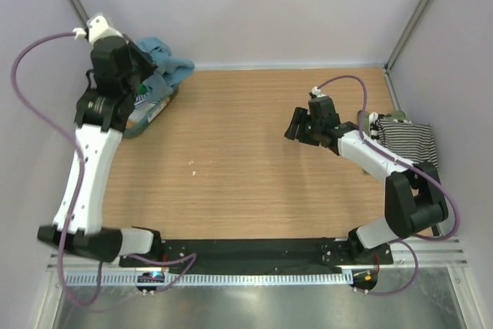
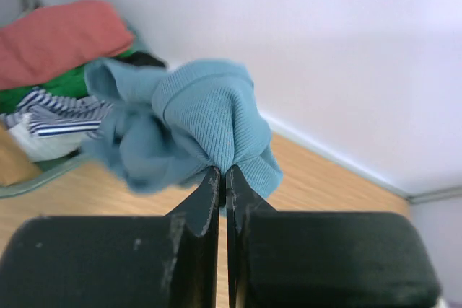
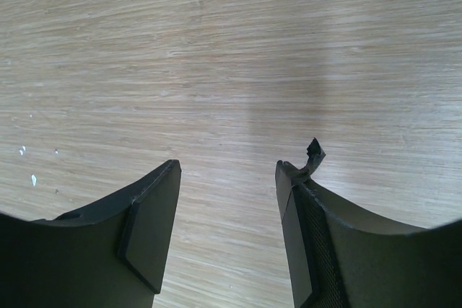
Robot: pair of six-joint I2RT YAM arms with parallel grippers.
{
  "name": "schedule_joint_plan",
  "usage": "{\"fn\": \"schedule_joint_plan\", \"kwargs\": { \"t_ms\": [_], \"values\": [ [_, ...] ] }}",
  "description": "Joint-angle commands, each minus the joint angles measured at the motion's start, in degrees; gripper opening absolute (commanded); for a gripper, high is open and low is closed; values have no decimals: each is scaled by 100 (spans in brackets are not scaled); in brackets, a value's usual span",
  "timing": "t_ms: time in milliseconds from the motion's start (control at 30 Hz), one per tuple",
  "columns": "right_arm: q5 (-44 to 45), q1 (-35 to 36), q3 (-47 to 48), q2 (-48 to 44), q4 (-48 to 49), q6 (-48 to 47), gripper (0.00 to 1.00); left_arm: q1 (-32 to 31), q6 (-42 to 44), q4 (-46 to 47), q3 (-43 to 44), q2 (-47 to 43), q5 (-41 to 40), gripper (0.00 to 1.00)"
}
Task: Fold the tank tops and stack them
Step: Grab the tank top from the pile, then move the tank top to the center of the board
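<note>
**Teal top pinched at the basket, right side waiting open**

The left fingers (image 2: 209, 196) are shut tight on a fold of the teal tank top (image 2: 206, 102). The top is bunched up at the far left, by the round basket (image 1: 146, 125). Whether part of it rests on the rim cannot be told. More tops are seen in the basket: a coral one (image 2: 61, 34), a green one (image 2: 43, 84) and a striped one (image 2: 61, 117). The right fingers (image 3: 153, 214) are held moderately wide over bare wood, with nothing between them. A black-and-white striped tank top (image 1: 412, 140) lies at the right edge.

The ribbed knit is judged light, limp and stretchy. Gripped by a single fold, it can be expected to drape and twist rather than keep a shape. A hold at a shoulder strap or hem corner is judged better. The opposite corner could then be taken by the right fingers, so that the cloth can be spread flat before any fold is made.
</note>
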Motion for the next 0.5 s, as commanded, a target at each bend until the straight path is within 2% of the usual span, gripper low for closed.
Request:
{"fn": "schedule_joint_plan", "kwargs": {
  "t_ms": [0, 133, 233, 300, 333, 367, 400, 433, 467],
  "values": [
    [39, 28, -48, -276, 301, 8, 62, -432, -152, 304, -782, -720, 137, 0],
    [163, 28, -154, -487, 424, 52, 61, -1066, -505, 1050, -1400, -1240, 1164, 0],
    [558, 28, -329, -733, 564, 79, 61, -1313, -628, 1166, -1453, -969, 1674, 0],
    [655, 28, -417, -830, 609, 96, 62, -1314, -550, 1123, -1261, -400, 2307, 1],
    [681, 36, -426, -900, 617, 96, 61, -1314, -454, 966, -1103, -118, 2405, 11],
    [673, 37, -470, -918, 626, 88, 62, -1296, -174, 460, -893, 146, 2493, 51],
    [673, 28, -497, -927, 661, 87, 62, -1218, -58, 107, -377, 705, 2302, 73],
    [673, 28, -514, -919, 687, 87, 62, -1173, 4, -610, -120, 929, 2057, 83],
    [664, 28, -558, -910, 731, 87, 62, -1121, 126, -800, 48, 1079, 1637, 91]
  ]
}}
